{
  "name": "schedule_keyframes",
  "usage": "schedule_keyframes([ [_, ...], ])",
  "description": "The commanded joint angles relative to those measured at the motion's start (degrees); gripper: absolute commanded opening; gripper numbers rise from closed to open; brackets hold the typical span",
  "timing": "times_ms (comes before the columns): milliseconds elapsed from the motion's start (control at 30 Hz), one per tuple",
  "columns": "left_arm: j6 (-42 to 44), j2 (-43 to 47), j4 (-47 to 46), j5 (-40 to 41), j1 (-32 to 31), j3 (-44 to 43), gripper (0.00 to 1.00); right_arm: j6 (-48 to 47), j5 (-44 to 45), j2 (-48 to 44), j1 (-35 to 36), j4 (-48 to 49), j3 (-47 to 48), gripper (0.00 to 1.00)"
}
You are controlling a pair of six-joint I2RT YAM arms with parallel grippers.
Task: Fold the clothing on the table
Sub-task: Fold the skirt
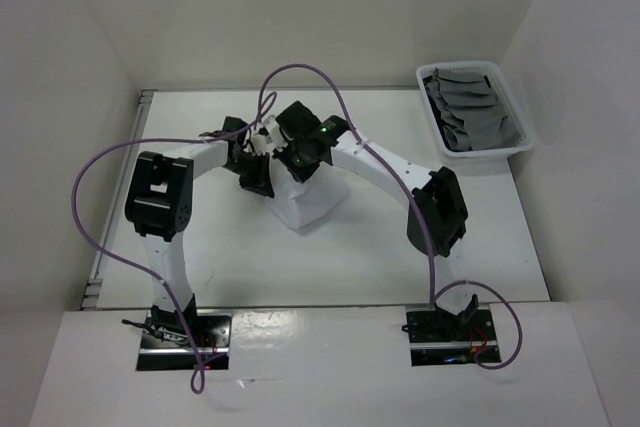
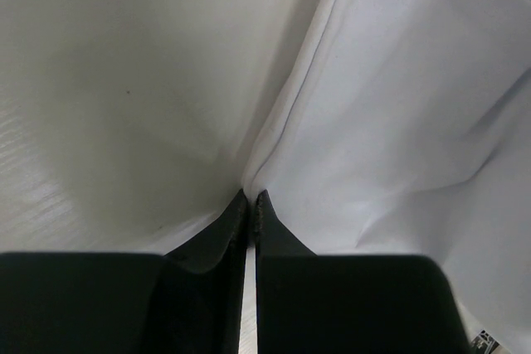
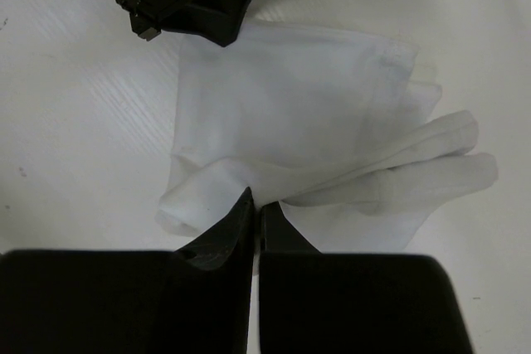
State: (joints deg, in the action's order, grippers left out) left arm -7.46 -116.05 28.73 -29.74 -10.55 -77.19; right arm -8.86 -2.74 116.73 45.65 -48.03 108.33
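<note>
Two arms meet over a white cloth (image 1: pixel 312 209) at the centre of the table (image 1: pixel 420 247), their black wrists hiding much of it from above. The left gripper (image 2: pixel 251 198) is clenched on the cloth's edge. The right gripper (image 3: pixel 255 206) is pinched tight on a rolled fold. Purple cables (image 1: pixel 100 162) loop over both arms. In the far right corner, a white basket (image 1: pixel 522 132) holds crumpled grey garments (image 1: pixel 470 112).
</note>
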Motion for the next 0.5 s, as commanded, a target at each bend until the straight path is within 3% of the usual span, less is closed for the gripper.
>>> schedule_keyframes([
  [0,2.1,2.3,1.2,-1.2,0.0,0.9,0.06,-0.5,-1.6,1.7,0.0,3.9,-0.3,0.0],
  [467,2.1,2.3,1.2,-1.8,3.3,-0.2,0.06,-1.0,-3.4,0.0,0.5,3.9,-8.3,0.0],
])
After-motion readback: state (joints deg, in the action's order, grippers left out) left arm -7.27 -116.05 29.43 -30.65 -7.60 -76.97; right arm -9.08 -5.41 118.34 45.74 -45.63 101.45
